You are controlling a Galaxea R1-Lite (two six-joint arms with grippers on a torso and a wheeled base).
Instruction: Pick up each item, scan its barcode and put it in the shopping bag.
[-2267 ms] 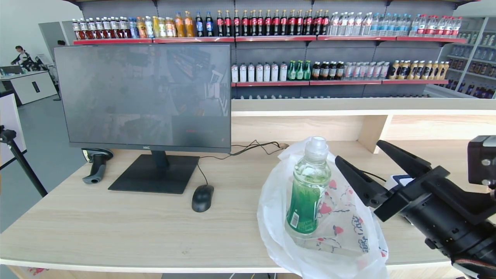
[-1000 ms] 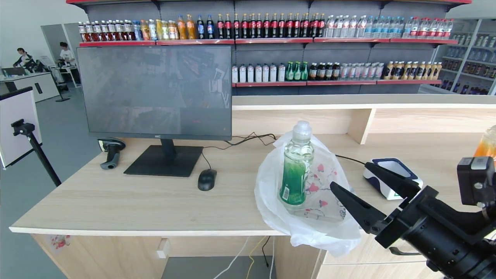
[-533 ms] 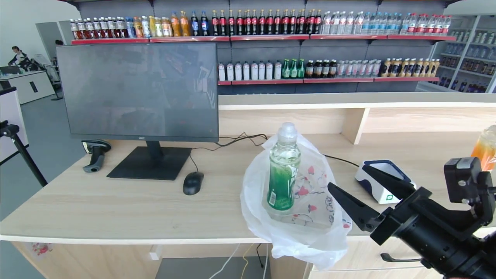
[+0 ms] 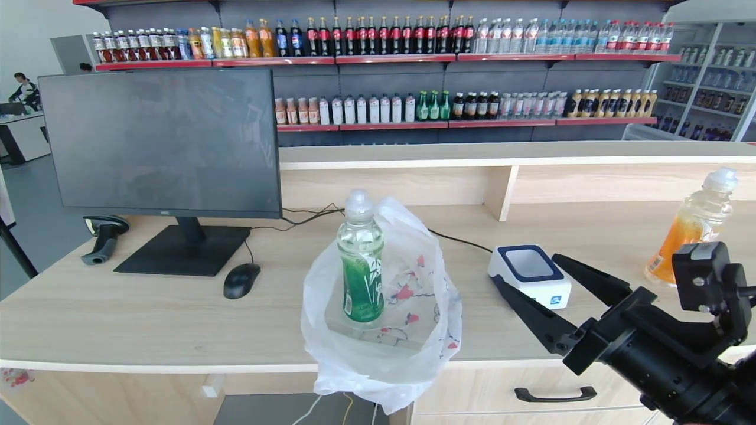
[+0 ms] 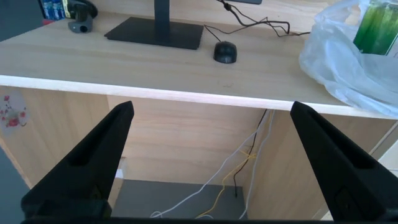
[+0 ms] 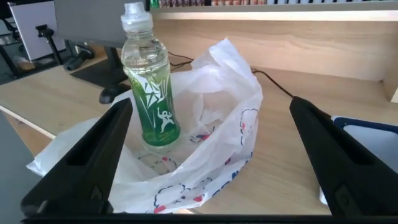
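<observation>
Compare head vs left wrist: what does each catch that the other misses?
Head adds: the orange bottle, the desktop barcode scanner, the monitor screen and the drink shelves. Left wrist adds: the left gripper, jaws open, low in front of the counter edge. Both: the monitor stand, mouse, handheld scanner, and the shopping bag with the green bottle in it.

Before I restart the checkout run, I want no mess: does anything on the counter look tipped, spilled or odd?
Only the shopping bag: it sags over the front edge of the counter and might slide off. The green bottle stands upright inside it, and nothing is spilled.
</observation>
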